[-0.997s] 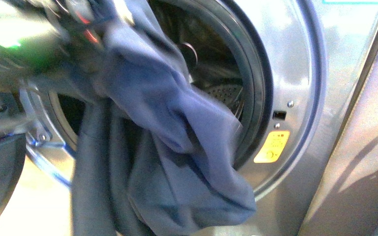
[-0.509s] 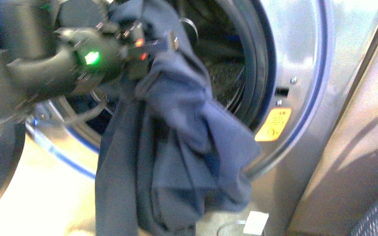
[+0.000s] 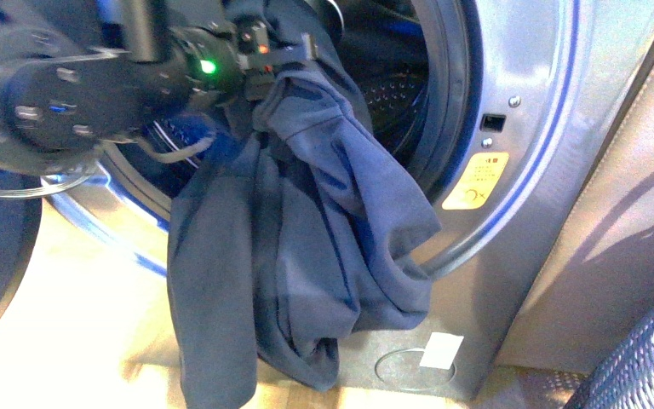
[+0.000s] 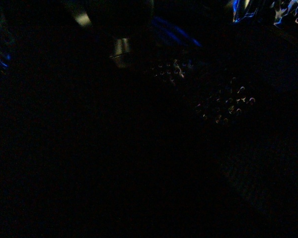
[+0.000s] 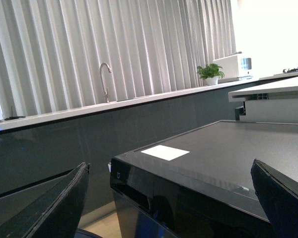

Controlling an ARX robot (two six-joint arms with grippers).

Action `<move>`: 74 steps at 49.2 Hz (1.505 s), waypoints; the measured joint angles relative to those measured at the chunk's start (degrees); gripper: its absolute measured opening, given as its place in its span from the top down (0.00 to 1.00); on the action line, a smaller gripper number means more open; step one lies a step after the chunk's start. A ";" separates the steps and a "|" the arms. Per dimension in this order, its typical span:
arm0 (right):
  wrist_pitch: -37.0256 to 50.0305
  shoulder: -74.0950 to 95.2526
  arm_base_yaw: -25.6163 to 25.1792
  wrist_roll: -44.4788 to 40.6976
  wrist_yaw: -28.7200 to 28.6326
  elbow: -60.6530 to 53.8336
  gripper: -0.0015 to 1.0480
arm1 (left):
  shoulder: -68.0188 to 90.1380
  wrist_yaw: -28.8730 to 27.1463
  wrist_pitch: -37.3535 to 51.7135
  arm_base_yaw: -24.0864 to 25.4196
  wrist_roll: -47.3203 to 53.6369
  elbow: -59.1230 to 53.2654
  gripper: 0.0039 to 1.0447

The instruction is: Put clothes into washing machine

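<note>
Reaching in from the upper left of the front view, the left arm [image 3: 77, 94] ends in the left gripper [image 3: 274, 61], which is clamped on a bunched fold of the clothes [image 3: 306, 230] at the mouth of the washing machine [image 3: 545, 111]. From that grip the dark blue fabric hangs over the lower rim of the porthole and down the centre of the frame to its bottom edge, mostly outside the drum [image 3: 392, 98]. Further right, a yellow sticker [image 3: 475, 181] sits on the silver front. A woven basket [image 3: 643, 358] fills the lower right corner. The left wrist view is dark. In the right wrist view, the right gripper [image 5: 169, 166] is spread wide and holds nothing, its fingers [image 5: 59, 203] in the lower corners, framing a black worktop [image 5: 223, 148].
</note>
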 joint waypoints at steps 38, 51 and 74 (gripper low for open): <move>0.00 0.00 0.00 0.02 0.00 0.00 0.07 | 23.69 -13.57 -10.56 0.39 18.84 39.41 0.92; 0.02 0.00 0.00 0.02 0.00 0.00 0.07 | 29.55 -16.94 -16.81 2.86 23.45 53.31 0.92; 0.02 0.00 0.00 0.02 0.00 0.00 0.07 | 36.41 -17.42 -24.65 3.39 26.03 70.38 0.92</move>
